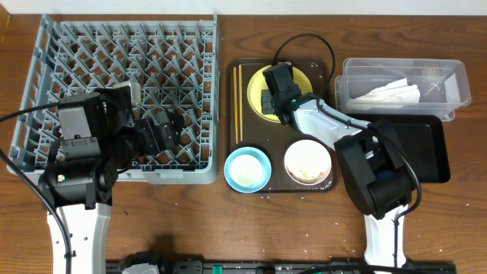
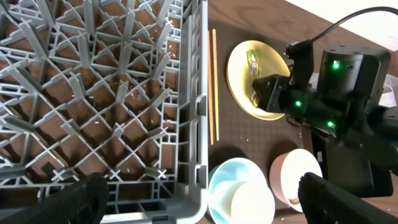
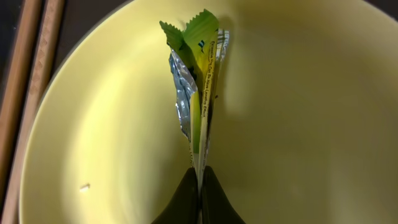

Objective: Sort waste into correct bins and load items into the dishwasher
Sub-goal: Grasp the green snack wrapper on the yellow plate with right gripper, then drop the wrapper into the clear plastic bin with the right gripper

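While right end effector (image 3: pixel 200 180) pinches wrapper (image 3: pixel 198 81) on plate (image 3: pixel 311 124), left end effector (image 2: pixel 202 190) spread over rack (image 2: pixel 199 93) grid.

The only print I can find is on the wrapper (image 3: pixel 200 93), which stands on edge over the middle of the yellow plate (image 3: pixel 311 124). A single line of tiny dark letters runs lengthwise down its yellow strip, between the green face and the silver foil edge. The letters are too small and blurred to make out as words. A small blue mark sits just beside the line near the green top, also unreadable. No other lettering here can be read.
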